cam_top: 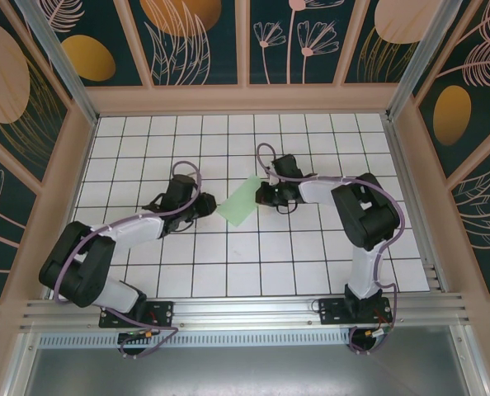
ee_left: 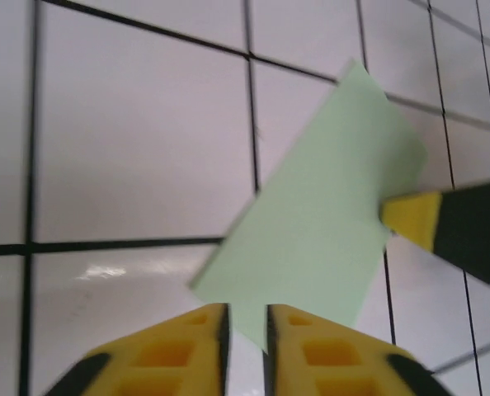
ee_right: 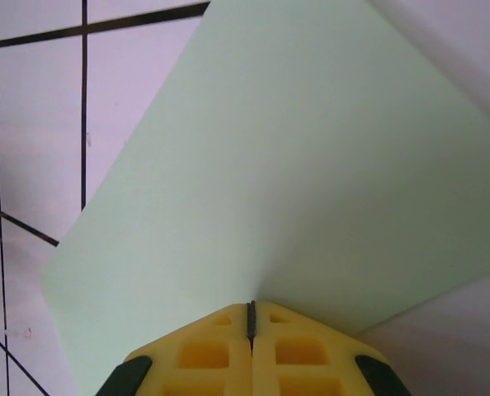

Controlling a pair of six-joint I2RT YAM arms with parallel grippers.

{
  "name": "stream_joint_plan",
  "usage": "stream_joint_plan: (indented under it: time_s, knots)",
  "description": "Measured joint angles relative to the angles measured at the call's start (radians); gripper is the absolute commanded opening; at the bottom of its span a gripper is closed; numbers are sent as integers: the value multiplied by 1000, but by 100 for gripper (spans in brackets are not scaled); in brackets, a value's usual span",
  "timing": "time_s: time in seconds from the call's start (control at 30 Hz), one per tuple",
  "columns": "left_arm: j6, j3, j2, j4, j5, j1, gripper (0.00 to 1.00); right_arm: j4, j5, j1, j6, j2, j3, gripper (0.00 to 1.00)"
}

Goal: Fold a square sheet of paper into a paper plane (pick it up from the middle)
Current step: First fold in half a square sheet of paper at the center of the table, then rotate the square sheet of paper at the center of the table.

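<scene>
Folding stage, early. Thin pale mint-green paper sheet (cam_top: 238,200) sat mid-table, its edge clamped in the right gripper (ee_right: 251,318). The left gripper (ee_left: 245,326), jaws slightly parted, hovered near a corner. The next move probably called for re-gripping it squarely.

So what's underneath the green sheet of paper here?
The white gridded table lies under the sheet of paper; black grid lines run up to its edges. Whatever is directly beneath it is hidden. The right gripper pinches one edge.

White-and-black arms (cam_top: 134,228), looping lilac cables (cam_top: 260,153), yellow honeycombed jaws, black base plates (cam_top: 158,313)
</scene>
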State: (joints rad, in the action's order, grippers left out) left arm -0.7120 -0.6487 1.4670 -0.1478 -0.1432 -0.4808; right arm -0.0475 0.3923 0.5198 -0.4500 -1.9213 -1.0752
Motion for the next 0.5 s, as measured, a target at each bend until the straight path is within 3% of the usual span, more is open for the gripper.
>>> stream_joint_plan:
  time_s: [0.27, 0.37, 0.5]
  knots:
    - [-43, 0, -70, 3, 123, 79, 91, -91, -135, 151, -76, -12, -179, 0]
    - [-53, 0, -98, 20, 187, 98, 99, -96, -169, 219, -114, -47, -240, 0]
    - [-57, 2, -138, 51, 250, 128, 99, -133, -200, 264, -143, -113, -283, 0]
